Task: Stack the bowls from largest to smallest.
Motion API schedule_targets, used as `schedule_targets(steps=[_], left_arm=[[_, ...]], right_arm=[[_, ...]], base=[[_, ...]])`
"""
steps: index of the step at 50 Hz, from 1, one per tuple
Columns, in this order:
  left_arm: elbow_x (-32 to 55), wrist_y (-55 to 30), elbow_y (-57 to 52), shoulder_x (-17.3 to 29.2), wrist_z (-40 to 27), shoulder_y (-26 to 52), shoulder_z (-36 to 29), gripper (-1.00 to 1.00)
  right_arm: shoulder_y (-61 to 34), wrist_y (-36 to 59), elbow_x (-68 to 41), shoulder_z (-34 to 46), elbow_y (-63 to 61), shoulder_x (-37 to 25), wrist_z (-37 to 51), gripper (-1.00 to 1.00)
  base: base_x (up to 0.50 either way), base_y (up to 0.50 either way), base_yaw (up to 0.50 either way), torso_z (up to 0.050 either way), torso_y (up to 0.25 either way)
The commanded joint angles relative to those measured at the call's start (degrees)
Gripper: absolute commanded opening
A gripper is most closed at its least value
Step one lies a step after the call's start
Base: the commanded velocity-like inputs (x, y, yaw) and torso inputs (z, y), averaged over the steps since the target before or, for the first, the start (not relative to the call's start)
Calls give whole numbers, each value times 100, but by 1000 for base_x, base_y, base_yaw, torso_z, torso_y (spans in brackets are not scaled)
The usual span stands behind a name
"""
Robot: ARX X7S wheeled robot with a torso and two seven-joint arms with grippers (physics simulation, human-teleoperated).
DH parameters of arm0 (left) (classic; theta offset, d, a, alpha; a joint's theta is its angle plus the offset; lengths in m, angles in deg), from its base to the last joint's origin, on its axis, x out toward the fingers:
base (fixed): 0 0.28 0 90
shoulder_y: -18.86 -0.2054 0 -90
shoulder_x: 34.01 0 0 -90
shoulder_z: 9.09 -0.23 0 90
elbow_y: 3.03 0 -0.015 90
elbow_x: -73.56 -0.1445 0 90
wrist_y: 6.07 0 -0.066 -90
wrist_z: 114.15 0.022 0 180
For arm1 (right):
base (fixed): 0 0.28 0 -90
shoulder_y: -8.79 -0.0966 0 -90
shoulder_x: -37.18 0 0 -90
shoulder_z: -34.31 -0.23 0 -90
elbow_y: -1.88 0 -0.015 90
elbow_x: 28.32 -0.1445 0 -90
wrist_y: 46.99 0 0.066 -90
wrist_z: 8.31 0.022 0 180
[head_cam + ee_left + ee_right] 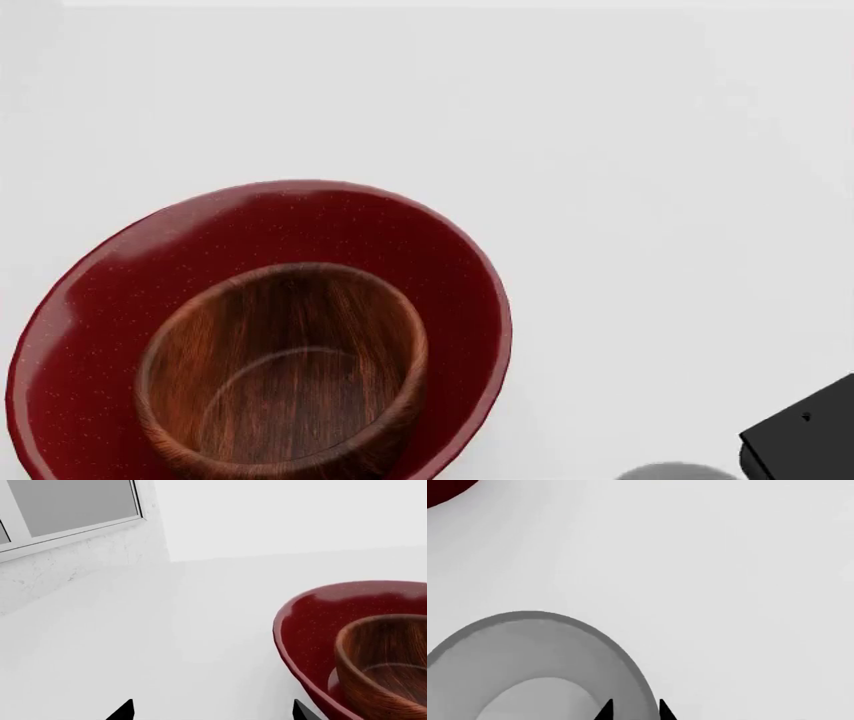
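The large, wide, glossy dark-red bowl (260, 330) rests on the plain white tabletop (641, 150), toward the robot's left in the head view, and the medium brown wood-grain bowl (283, 370) sits upright inside it, set off-centre toward the near side of the red bowl's well. The small matte light-grey bowl (534, 665) stands apart from that pair on the table; in the head view only a sliver of its rim (677, 471) shows at the lower edge, near a black block of the right arm (803, 432). In the right wrist view the right gripper (634, 711) shows as two dark fingertips close together, straddling the grey bowl's rim wall, one tip on the inside and one on the outside, so it appears clenched on that rim, though contact itself sits at the frame's edge. A corner of the red bowl (447, 486) shows far off in that view. In the left wrist view the left gripper (213, 711) has its two black fingertips spread wide with bare table between them, released and grasping nothing, just beside the red bowl (307, 630) holding the wooden one (383, 665). A grey-framed window (67, 510) sits in the rough white wall (80, 565) beyond.
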Motion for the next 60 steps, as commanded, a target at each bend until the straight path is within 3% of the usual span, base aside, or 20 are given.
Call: schedule_targets(steps=[1,5,11,20,22,30,36,41,42,43,50,54,60], left_arm=[[-13,85,1,-43,15,1,23,100],[-84,101,2,-38,18,16,-44,100],[-197,95,6,-75,28,88,-168,100],[-218,216,4,50,22,159,-316,100],[19,216,-1,149,8,79,-47,100],[-247,328,0,176,11,206,-377,100],[2,186,-1,133,6,80,-7,100],[292,110,-2,172,5,-124,452,100],[179,73,-1,96,6,-92,428,100],[172,8,-1,21,8,-107,473,100],[161,-115,0,-137,11,-92,494,100],[23,202,-2,165,5,33,142,100],[-19,193,-2,164,5,27,73,100]], right_arm=[[195,72,-133,-100,61,176,-159,-100],[-338,297,-533,-310,270,248,-83,-100],[-1862,962,-1102,-563,1067,619,91,-100],[-2299,953,-957,-780,1065,435,-175,-100],[-2574,1090,-1200,-837,1255,438,32,-100],[-3251,1338,-1702,-860,1845,633,642,-100],[-4638,1861,-2296,-370,2928,1611,1570,-100],[-5518,2227,-2450,7,3643,2340,1646,-100],[-6377,2082,-3145,360,4503,3200,2159,-100],[-6464,2060,-3283,409,4607,3661,2277,-100],[-6384,1954,-3985,644,4580,3906,2707,-100],[-6411,1691,-4070,710,4711,4253,2826,-100],[-6542,1907,-4177,1137,5113,4781,2824,-100]], base=[[11,0,4,0,0],[0,1,3,0,0],[0,0,1,0,0],[0,0,0,0,0],[0,0,0,0,0],[0,0,0,0,0],[0,0,0,0,0],[0,0,0,0,0],[0,0,0,0,0],[0,0,4,0,0],[0,0,0,0,0],[0,0,0,0,0],[0,0,0,0,0]])
